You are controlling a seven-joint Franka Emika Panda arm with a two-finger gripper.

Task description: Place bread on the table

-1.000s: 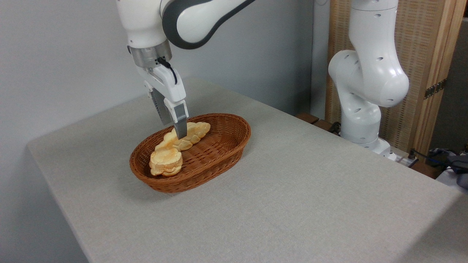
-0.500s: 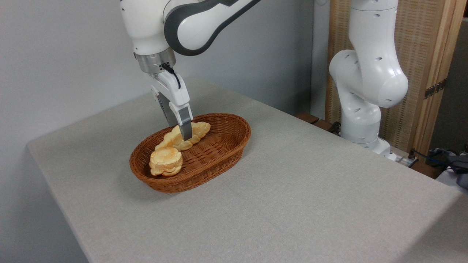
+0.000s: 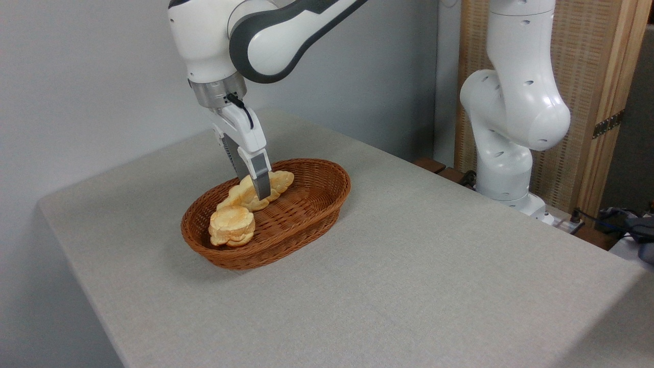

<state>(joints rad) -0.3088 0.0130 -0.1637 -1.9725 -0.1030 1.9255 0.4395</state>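
Inside one brown wicker basket [image 3: 306, 204] lie two baked goods: one long braided bread [image 3: 278, 183] along the far side of the basket and one small round bun [image 3: 232, 225] at the basket's near-left end. One white robot arm reaches down over the basket, its gripper [image 3: 255, 190] lowered onto the middle of the bread; one grey finger [image 3: 261, 181] crosses the front of the loaf, the other sits behind it, and whether the jaws have clamped on the loaf or merely straddle it cannot be told. The basket stands on a table [image 3: 434, 276] with a light grey-beige fabric-textured top and rounded corners. Behind the basket rises a plain pale grey wall [image 3: 76, 76]. To the right of the basket, past the table's edge, stand the arm's white base [image 3: 511, 128] and a wood-framed woven screen [image 3: 598, 66].
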